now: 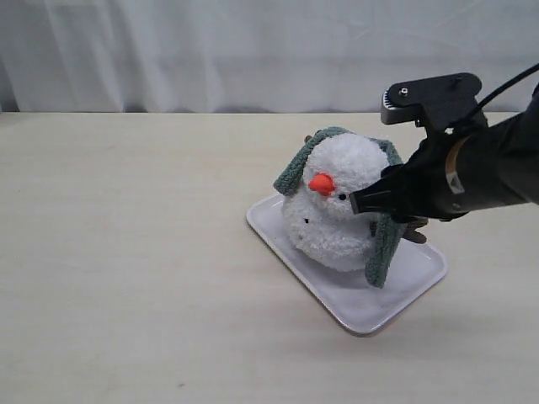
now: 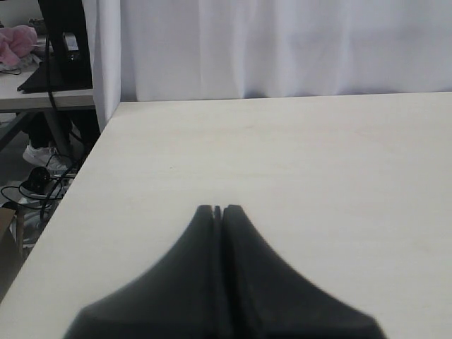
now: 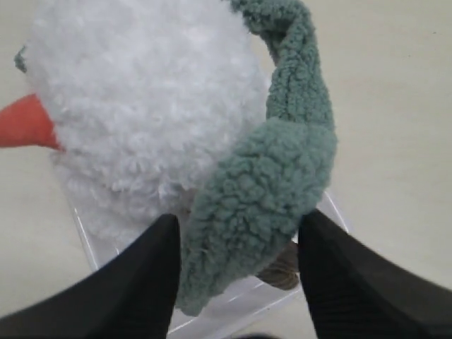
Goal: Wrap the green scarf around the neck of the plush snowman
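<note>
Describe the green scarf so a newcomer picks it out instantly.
On the pale table, right of centre in the exterior view, sits a white tray holding a plush snowman. The green scarf is the fuzzy strip draped over its head, ends hanging down both sides. It is the only green thing there.

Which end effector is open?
The right end effector, its jaws apart around the scarf; the left end effector is shut.

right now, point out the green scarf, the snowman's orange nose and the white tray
green scarf [image 1: 381, 247]: exterior view, on its hanging end.
orange nose [image 1: 321, 183]: exterior view, middle of the cone.
white tray [image 1: 372, 300]: exterior view, bare floor near the front corner.
</note>
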`<action>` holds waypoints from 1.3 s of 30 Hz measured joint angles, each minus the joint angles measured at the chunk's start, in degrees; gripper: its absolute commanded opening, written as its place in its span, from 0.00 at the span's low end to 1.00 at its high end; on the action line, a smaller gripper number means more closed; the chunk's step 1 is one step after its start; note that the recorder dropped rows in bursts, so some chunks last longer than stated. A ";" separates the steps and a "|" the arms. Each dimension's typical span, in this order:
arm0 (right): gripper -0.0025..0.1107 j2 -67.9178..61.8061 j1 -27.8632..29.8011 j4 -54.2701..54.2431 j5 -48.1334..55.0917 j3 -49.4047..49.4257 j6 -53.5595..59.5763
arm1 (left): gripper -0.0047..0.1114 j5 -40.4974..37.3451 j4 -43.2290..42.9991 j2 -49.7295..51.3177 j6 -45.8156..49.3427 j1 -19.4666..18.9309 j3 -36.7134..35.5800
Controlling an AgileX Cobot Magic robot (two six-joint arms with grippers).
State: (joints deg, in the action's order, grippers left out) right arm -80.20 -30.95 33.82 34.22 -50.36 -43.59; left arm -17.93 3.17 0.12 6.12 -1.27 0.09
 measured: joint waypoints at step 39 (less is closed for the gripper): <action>0.42 -20.48 5.85 -37.00 26.83 -49.12 50.20 | 0.04 0.00 0.00 0.00 0.00 0.00 0.00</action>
State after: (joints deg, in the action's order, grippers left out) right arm -100.69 -25.10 -3.18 61.05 -99.49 6.62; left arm -17.93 3.17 0.12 6.12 -1.27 0.09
